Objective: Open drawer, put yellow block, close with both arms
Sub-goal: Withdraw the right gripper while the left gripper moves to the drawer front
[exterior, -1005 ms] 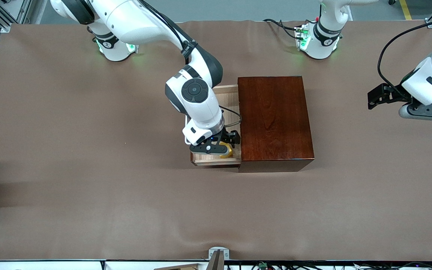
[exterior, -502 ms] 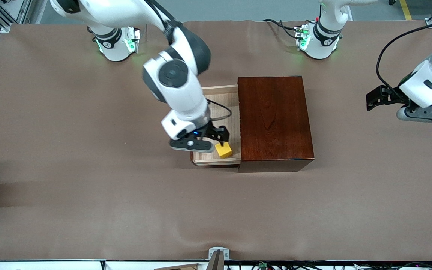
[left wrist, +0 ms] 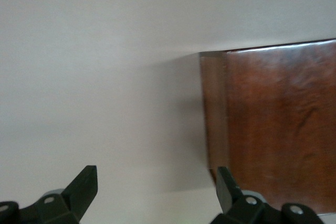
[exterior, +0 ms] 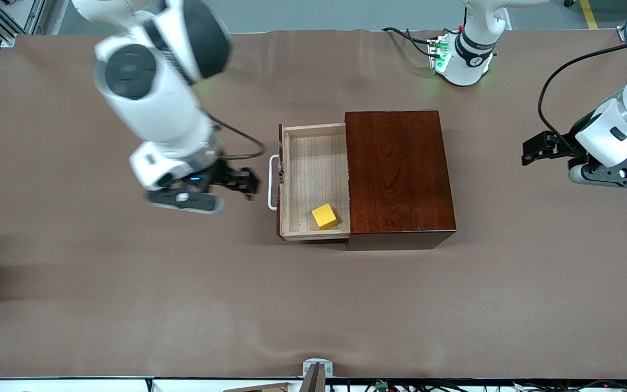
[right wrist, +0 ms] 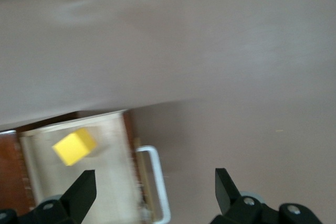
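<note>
The right pincer [exterior: 237, 188] hangs over bare bench in front of the drawer's handle, toward the right arm's end, its fingers [right wrist: 84, 190] spread wide and holding nothing. A second ago it was low inside the drawer over the yellow block; it has since lifted out and swung clear, leaving the block behind.

The yellow block [exterior: 324, 216], a small plain-faced cube, rests on the floor of the drawer [exterior: 313, 163] in the corner nearest the front camera, close to the box. The drawer stands pulled out: a pale, grained light-wood tray with a dark reddish-brown front and a white U-shaped bar handle [exterior: 273, 182]. It belongs to a glossy dark mahogany box [exterior: 398, 174], rectangular with a smooth, reflective top.

The left pincer [exterior: 534, 148] waits in the air over the left arm's end of the bench [exterior: 101, 305], well apart from the box, fingers [left wrist: 86, 187] wide and empty. The bench is covered by a matte brown sheet with faint ripples. No writing can be read.
</note>
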Controlling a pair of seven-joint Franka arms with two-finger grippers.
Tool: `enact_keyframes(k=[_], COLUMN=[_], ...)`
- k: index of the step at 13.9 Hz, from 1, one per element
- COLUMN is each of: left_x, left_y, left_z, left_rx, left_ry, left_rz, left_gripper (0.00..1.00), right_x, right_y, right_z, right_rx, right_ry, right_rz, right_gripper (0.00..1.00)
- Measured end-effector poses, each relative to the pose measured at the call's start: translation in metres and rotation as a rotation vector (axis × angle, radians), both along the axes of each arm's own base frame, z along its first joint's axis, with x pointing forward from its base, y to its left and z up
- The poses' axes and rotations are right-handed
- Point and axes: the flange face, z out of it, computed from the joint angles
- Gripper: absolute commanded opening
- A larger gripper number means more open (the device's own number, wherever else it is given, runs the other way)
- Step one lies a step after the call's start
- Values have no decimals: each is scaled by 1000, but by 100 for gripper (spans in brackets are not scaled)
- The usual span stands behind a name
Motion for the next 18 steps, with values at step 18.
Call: enact_keyframes(k=[18], left_x=[-41], left_y=[-251], left_z=[-73], left_rx=[116], left_ry=[167], left_rz=[589], left_gripper=[100], right_x=[12], right_y=[-321], right_z=[38], right_rx=[-39], right_ry=[27], right_rz=[121], right_gripper=[100])
